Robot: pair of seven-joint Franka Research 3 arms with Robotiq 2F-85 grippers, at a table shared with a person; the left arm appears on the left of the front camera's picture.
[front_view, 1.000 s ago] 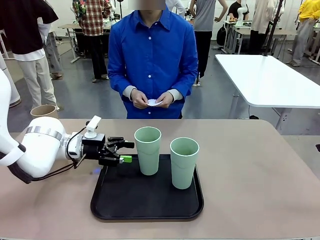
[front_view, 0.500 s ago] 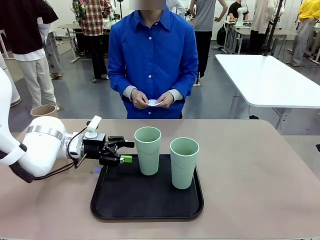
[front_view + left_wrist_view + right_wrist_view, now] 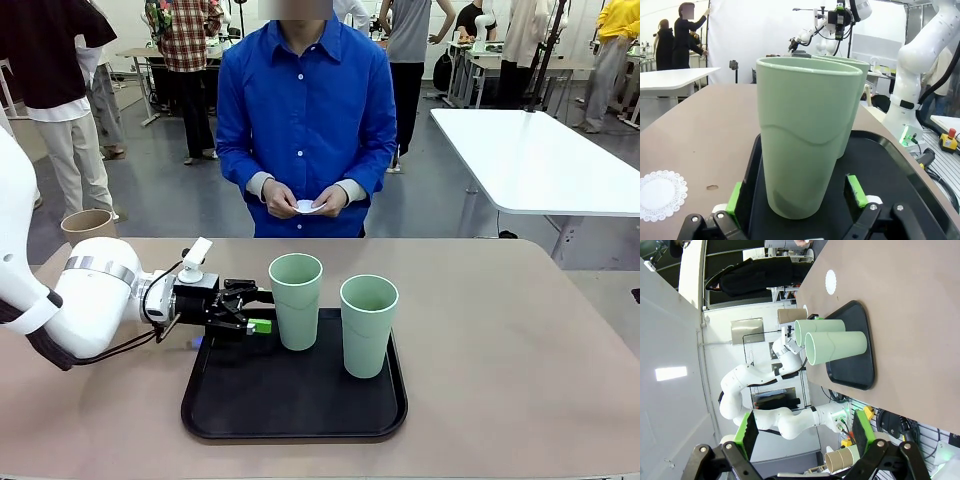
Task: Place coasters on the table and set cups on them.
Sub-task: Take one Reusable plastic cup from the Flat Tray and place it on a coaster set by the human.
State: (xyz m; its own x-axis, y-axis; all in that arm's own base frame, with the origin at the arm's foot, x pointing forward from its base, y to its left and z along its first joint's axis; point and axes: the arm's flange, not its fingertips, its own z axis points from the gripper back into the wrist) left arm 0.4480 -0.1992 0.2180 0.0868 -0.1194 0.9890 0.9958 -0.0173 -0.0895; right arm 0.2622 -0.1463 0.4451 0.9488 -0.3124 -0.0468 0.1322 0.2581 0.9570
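Note:
Two pale mint cups [image 3: 296,300] [image 3: 368,325] stand upright on a black tray [image 3: 295,405] on the tan table [image 3: 500,330]. My left gripper [image 3: 262,311] lies level at the left cup's side, open. Seen from the left wrist, that cup [image 3: 807,135] stands between the green pads [image 3: 734,197], apart from both, with my left gripper [image 3: 795,192] still short of it. One coaster [image 3: 660,194] lies flat on the table beside the tray. A tan cup [image 3: 88,222] stands at the far left behind my arm. The person's hands hold more white coasters [image 3: 308,206]. My right gripper [image 3: 804,430] is open and holds nothing.
The person in a blue shirt [image 3: 305,110] stands at the table's far edge. A white glossy table [image 3: 540,160] stands behind at the right. The right half of the tan table is bare. The right wrist view shows the tray [image 3: 855,347] from afar.
My left gripper has slid right along the tray's left edge, closer to the left mint cup. The cups and the person's hands have not moved.

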